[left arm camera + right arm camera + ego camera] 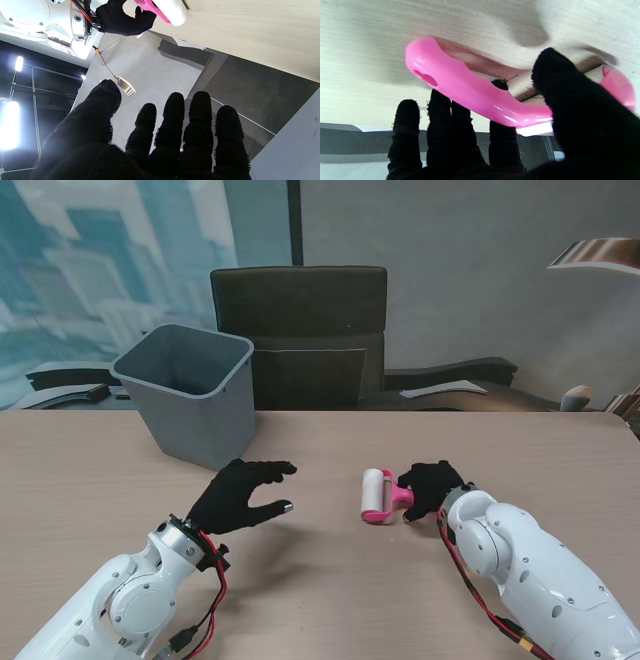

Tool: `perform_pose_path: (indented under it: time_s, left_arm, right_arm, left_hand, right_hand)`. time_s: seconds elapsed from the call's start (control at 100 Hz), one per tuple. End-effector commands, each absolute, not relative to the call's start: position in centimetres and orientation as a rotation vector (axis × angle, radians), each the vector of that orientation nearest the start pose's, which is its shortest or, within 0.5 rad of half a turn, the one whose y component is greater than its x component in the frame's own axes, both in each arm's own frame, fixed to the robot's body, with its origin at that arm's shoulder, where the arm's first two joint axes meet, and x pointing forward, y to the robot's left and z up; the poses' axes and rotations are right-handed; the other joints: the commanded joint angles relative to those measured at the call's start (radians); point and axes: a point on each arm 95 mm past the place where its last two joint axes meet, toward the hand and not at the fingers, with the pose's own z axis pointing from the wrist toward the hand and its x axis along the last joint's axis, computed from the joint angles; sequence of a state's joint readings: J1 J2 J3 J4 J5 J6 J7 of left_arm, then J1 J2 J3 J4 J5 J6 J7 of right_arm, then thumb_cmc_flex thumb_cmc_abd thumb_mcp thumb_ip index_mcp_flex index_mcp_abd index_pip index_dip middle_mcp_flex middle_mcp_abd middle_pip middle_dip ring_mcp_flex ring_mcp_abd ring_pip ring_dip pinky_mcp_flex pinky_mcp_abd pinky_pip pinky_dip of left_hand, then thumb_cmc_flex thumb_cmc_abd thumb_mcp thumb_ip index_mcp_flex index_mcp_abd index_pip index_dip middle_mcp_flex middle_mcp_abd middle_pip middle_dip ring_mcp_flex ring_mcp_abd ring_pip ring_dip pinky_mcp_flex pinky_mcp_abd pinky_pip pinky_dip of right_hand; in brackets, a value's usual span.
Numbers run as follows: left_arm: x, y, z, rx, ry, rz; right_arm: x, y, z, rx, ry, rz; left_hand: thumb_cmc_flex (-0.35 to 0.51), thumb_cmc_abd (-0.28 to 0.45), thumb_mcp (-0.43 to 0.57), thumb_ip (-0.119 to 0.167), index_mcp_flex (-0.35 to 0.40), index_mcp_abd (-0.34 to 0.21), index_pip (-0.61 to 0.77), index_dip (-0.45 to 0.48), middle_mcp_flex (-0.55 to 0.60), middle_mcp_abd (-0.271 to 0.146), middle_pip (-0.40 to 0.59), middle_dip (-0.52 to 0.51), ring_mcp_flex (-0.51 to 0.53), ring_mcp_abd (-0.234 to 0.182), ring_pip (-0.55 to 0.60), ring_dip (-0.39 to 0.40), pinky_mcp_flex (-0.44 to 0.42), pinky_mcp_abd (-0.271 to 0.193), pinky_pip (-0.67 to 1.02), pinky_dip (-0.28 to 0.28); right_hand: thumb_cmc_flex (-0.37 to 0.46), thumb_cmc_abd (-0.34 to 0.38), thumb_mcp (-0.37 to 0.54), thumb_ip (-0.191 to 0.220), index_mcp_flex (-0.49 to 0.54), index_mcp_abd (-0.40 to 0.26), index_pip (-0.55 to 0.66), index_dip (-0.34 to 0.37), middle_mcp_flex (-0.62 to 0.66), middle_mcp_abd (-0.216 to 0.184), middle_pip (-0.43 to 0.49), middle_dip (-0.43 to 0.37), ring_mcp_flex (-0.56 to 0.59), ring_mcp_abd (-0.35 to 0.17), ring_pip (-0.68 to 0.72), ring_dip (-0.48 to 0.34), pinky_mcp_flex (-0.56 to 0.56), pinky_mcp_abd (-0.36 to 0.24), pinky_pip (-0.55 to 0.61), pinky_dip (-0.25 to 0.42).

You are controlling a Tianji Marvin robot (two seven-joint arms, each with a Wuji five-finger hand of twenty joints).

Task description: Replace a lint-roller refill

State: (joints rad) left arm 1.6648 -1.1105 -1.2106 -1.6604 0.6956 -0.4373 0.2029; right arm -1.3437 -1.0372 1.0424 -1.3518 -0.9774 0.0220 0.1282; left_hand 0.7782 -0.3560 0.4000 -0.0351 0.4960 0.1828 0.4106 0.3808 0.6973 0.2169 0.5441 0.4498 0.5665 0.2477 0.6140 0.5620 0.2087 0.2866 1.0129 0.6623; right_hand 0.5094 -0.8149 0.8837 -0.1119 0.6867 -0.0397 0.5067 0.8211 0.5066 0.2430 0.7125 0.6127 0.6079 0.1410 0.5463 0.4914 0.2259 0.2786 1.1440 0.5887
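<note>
Open around the curved pink plastic handle [470, 97] of the lint roller, my black-gloved right hand [432, 488] leaves it on the pale wooden table [330, 600], right of centre; its white paper roll [376, 493] points left; my left hand [240, 495] hovers open and empty, near a grey plastic bin [190, 392] standing farther off.

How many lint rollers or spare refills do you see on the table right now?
1. The only one is the pink lint roller with its white roll, right of the table's centre, its handle loose within the open right robot hand. No separate refill shows; one could sit inside the grey bin.
</note>
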Motion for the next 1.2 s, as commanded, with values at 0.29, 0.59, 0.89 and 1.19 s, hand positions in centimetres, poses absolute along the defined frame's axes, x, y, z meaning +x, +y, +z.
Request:
perform_pose_path:
  time_s: [0.29, 0.59, 0.89, 1.19]
  left_arm:
    - [35.3, -4.1, -30.7, -1.199, 1.288, -2.172]
    - [35.1, -4.2, -30.5, -1.264, 1.214, -2.181]
    - [35.0, -4.5, -30.6, -1.402, 1.182, -2.24]
    - [35.0, -4.4, -31.1, -1.504, 1.166, -2.254]
  right_arm:
    - [42.2, -2.9, -33.7, 1.162, 1.623, 1.286]
    - [39.5, -1.6, -28.6, 1.07, 1.39, 1.59]
    - [38.1, 2.5, -26.3, 1.137, 1.251, 1.959]
    - [37.4, 4.1, -29.4, 1.287, 1.306, 1.987]
  left_hand:
    - [0.003, 0.031, -0.012, 0.02, -0.019, 0.002, -0.003, 0.005, -0.118, 0.017, -0.042, -0.01, -0.083, -0.006, -0.003, 0.006, -0.051, -0.021, 0.009, 0.007]
    - [0.011, 0.037, -0.021, 0.023, -0.036, -0.001, -0.007, 0.007, -0.207, 0.043, -0.07, -0.027, -0.138, -0.002, -0.021, -0.003, -0.081, -0.031, -0.007, 0.005]
    - [0.001, 0.031, -0.022, 0.025, -0.035, -0.014, 0.011, 0.016, -0.186, 0.028, -0.062, -0.031, -0.118, -0.011, -0.018, -0.005, -0.052, 0.001, -0.011, 0.006]
    - [-0.009, 0.024, -0.016, 0.025, -0.043, -0.012, 0.009, 0.013, -0.189, 0.025, -0.06, -0.031, -0.119, -0.017, -0.027, -0.009, -0.038, 0.046, -0.034, -0.004]
  right_hand:
    - [-0.102, 0.116, -0.086, 0.035, -0.12, 0.028, -0.094, -0.043, -0.151, 0.03, -0.058, -0.059, -0.096, 0.009, -0.085, -0.052, -0.071, 0.015, -0.082, -0.015]
    - [0.021, 0.192, -0.088, 0.079, -0.06, 0.013, -0.036, -0.009, -0.054, 0.023, -0.039, -0.063, -0.031, 0.016, -0.063, -0.043, -0.04, 0.028, -0.074, -0.001]
    - [0.039, 0.156, -0.05, 0.088, -0.06, 0.002, -0.041, -0.001, 0.013, -0.001, -0.046, -0.061, 0.08, -0.005, -0.034, -0.029, 0.023, 0.009, -0.052, 0.002]
    - [0.028, 0.142, -0.035, 0.074, -0.081, -0.002, -0.061, -0.009, -0.003, -0.005, -0.067, -0.062, 0.064, -0.01, -0.063, -0.036, 0.014, 0.01, -0.067, -0.011]
